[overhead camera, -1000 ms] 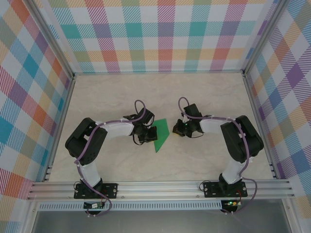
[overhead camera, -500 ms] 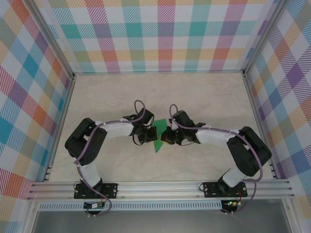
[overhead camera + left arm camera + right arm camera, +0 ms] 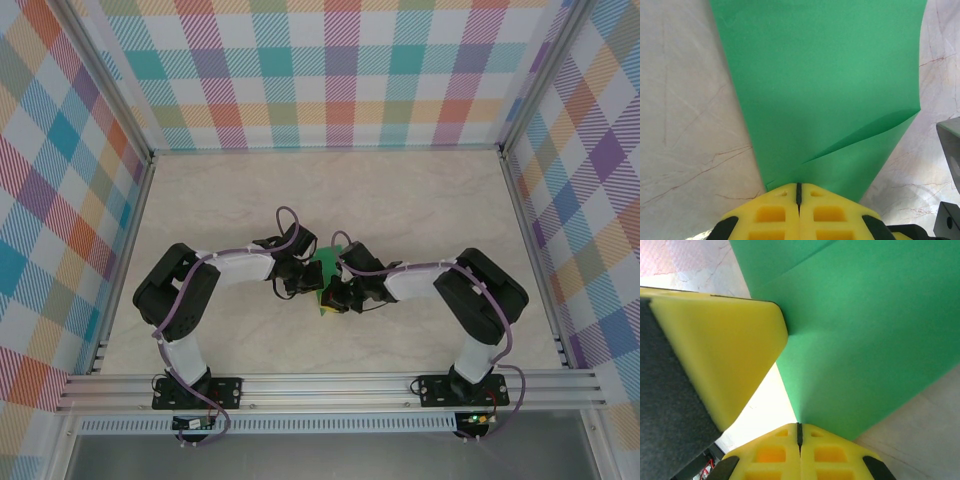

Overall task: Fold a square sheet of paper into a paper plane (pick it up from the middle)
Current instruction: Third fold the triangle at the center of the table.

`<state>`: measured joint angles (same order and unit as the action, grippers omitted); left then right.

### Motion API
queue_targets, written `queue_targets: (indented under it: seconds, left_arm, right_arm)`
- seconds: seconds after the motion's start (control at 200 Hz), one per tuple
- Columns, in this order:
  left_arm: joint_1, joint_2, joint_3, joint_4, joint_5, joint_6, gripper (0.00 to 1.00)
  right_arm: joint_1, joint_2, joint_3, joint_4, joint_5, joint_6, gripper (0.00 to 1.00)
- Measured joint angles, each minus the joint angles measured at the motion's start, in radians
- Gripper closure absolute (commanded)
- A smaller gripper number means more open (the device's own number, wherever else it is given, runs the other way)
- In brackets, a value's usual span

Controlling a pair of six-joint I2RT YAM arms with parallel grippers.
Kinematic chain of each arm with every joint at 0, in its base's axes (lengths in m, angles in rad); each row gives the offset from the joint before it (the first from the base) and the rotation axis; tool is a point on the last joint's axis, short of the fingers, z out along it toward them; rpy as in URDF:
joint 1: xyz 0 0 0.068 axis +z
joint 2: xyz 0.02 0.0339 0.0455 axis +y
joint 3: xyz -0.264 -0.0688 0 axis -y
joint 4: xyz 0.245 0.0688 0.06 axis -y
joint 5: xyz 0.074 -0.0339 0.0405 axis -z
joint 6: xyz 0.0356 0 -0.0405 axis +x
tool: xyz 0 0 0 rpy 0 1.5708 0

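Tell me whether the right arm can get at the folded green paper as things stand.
Probably yes. The right end effector, shut, sits at the edge of the folded green paper with nothing between them. The left end effector, also shut, is close by at the same sheet, so room looks tight.

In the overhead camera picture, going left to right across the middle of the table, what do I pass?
Pastel plaid left side wall → left arm's black elbow housing → bright-green sheet of paper → right arm's black elbow housing → pastel plaid right side wall.
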<state>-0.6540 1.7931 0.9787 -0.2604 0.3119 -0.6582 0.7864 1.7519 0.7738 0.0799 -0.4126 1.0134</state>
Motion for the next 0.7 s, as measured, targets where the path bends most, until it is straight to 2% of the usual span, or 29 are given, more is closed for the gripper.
queue_targets:
  seconds: [0.701]
  left_arm:
    - [0.000, 0.000, 0.000, 0.000, -0.001, -0.004, 1.00]
  right_arm:
    - [0.032, 0.001, -0.011, 0.013, 0.005, -0.020, 1.00]
